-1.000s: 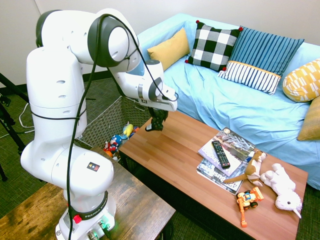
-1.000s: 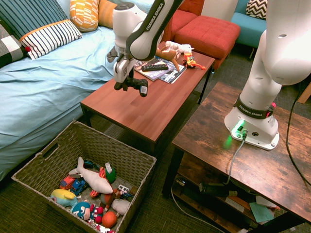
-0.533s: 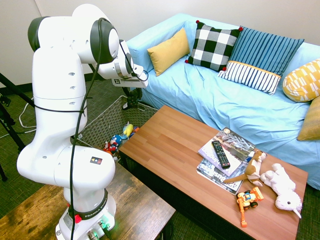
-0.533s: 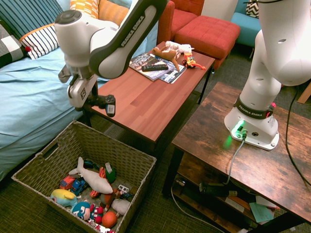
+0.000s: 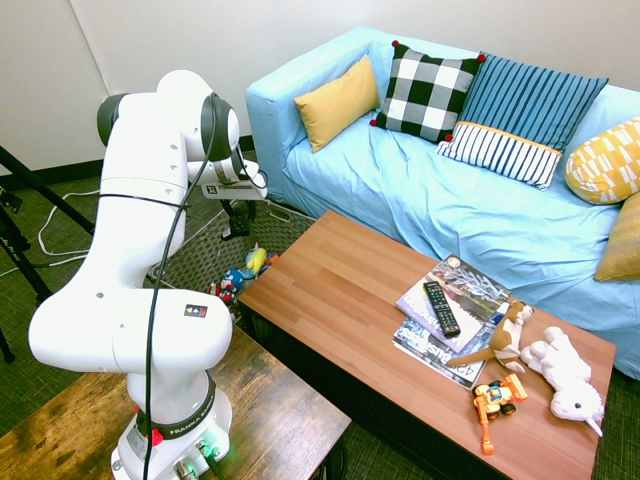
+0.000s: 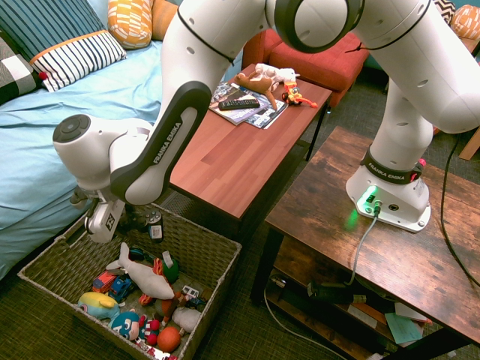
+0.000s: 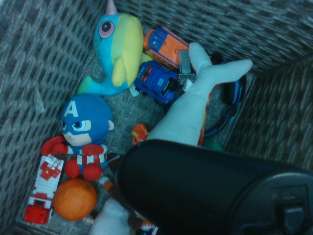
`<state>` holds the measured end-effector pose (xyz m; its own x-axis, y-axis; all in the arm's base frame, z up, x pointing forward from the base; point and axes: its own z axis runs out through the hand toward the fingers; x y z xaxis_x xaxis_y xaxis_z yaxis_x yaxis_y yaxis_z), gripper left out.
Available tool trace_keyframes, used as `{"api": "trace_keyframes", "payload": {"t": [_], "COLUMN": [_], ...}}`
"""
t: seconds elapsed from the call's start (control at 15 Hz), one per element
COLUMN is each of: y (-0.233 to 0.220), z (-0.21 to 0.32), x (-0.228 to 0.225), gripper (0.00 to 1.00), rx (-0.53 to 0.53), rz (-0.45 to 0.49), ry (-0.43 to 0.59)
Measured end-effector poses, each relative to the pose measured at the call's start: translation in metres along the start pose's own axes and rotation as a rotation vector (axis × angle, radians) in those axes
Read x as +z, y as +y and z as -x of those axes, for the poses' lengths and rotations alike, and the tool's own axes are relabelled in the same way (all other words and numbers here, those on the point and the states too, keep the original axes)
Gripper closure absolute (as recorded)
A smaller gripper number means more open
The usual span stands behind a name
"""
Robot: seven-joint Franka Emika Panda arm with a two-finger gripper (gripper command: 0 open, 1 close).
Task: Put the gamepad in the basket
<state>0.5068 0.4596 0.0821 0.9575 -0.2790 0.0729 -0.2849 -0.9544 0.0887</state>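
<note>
The black gamepad (image 6: 154, 224) hangs just inside the near-table end of the woven basket (image 6: 218, 252), a little above the toys. My gripper (image 6: 136, 222) is shut on it and reaches down past the basket's rim. In the wrist view the gamepad (image 7: 205, 192) fills the lower part as a broad black shape, with the basket's wall (image 7: 44, 54) and toys beneath it. From the first exterior view my gripper (image 5: 237, 213) shows low beside the sofa's end, over the basket (image 5: 193, 256), which the arm partly hides.
The basket holds several toys, among them a white shark plush (image 6: 147, 274), a blue hero doll (image 7: 80, 122) and toy cars. Right beside it stands the wooden coffee table (image 6: 225, 161) with a TV remote (image 6: 238, 103), magazines and plush animals. The blue sofa (image 5: 470, 215) runs behind.
The arm has swung off the coffee table's end toward the basket and gone down, carrying the gamepad from above the tabletop to inside the basket's rim.
</note>
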Motion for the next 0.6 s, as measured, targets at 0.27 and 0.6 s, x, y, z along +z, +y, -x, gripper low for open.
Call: {"api": "trace_keyframes", "payload": {"t": [0.27,0.6], "y": [-0.007,-0.008], "z": [-0.004,-0.008], "x": [0.019,0.02], "gripper": [0.0,0.0], "rx": [0.009,0.015], "rz": [0.019,0.014], "ry": [-0.03,-0.038]}}
